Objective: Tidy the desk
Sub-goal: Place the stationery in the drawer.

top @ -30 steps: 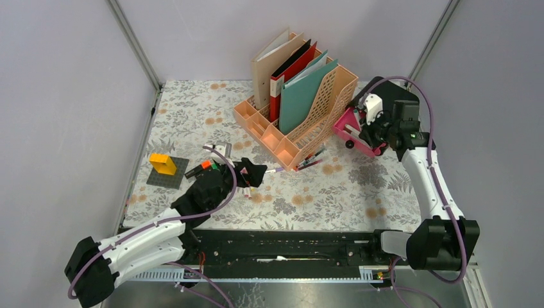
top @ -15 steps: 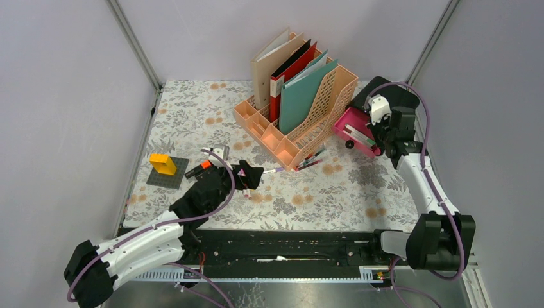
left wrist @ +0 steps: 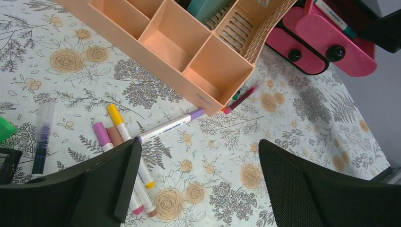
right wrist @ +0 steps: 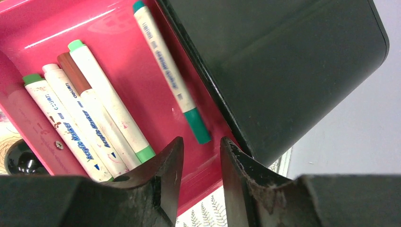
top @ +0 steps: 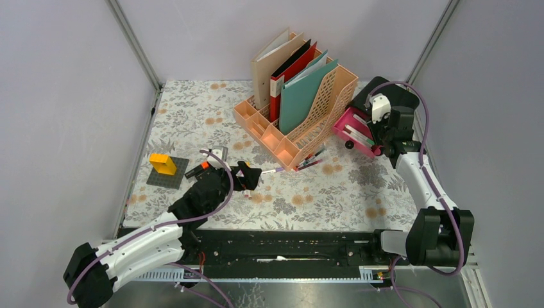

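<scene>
We look down on the desk (top: 192, 109), a flowered cloth top that spreads out under and all around a peach rack (top: 328, 102). The rack holds upright folders (top: 301, 90) in beige, red, black and teal.

Near the rack's front left, the left gripper (top: 250, 174) hovers low with its jaws spread as wide as they go and nothing between them. From its wrist camera we see loose markers (left wrist: 123, 130) lying on the cloth just in front of the rack, yellow, pink and brown tipped, plus one with a purple cap (left wrist: 170, 127). Two thin pens (left wrist: 243, 94) poke out from the rack's front corner.

Touching the rack's right side sits a pink tray (top: 353, 122). The right gripper (right wrist: 201, 142) hangs just over it, its jaws parted by a narrow gap and holding nothing. Inside the tray lie a teal-capped marker (right wrist: 165, 66) and four more side by side (right wrist: 94, 109). A black case (right wrist: 293, 61) lies right of the tray.

Well left of the rack, a yellow block (top: 162, 163) rests on a grey plate
</scene>
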You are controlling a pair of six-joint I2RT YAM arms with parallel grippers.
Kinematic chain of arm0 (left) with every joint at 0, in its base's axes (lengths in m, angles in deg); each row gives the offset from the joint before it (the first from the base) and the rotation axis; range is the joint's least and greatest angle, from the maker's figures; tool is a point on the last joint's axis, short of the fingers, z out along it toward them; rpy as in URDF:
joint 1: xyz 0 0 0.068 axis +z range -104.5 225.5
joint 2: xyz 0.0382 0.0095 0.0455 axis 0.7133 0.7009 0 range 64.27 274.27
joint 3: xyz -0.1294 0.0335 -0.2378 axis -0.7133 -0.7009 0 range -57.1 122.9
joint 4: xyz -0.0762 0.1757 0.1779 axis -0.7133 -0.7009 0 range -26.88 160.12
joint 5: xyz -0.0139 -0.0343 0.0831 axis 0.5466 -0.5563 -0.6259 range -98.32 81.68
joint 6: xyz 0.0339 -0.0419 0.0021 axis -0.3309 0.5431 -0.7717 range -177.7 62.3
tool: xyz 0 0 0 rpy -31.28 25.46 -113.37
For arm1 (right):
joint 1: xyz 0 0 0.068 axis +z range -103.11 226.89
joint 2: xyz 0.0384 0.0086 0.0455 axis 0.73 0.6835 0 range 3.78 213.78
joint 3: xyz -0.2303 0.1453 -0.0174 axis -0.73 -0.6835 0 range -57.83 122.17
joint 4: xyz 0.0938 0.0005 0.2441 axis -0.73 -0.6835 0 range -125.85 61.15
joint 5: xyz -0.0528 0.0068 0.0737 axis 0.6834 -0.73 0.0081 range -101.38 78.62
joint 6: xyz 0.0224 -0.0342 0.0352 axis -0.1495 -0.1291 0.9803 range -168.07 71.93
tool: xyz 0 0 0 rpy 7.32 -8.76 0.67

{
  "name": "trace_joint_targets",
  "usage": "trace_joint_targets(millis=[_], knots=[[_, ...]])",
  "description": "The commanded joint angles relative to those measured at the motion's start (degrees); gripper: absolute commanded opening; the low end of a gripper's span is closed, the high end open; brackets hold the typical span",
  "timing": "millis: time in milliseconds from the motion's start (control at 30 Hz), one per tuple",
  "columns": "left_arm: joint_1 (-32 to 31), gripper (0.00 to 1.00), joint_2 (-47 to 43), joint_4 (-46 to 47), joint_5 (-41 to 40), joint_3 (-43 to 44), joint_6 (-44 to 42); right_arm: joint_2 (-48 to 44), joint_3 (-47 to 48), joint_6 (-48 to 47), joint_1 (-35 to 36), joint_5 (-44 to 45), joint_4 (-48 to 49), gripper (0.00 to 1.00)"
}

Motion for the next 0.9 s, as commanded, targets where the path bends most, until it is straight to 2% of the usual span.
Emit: trace_joint_targets(millis=[0, 300, 533, 867], knots=[[0.71, 0.99, -0.92, 0.62, 0.03, -0.1, 1.28, -0.54, 0.16, 1.34, -0.11, 1.04, 2.31, 0.42], [1.58, 0.99, -1.51, -4.47, 2.41, 0.2, 5.14, -2.4, 3.04, 2.96, -0.22, -8.41, -3.89, 0.5], [1.97, 0.99, -1.03, -8.19, 3.32, 0.44, 7.54, -2.4, 5.87, 4.01, -0.29, -16.74, -8.76, 0.52], [2.4, 0.98, 9.76, -10.84, 2.6, 3.35, 10.45, -2.49, 8.5, 4.74, -0.46, -23.24, -12.67, 0.53]])
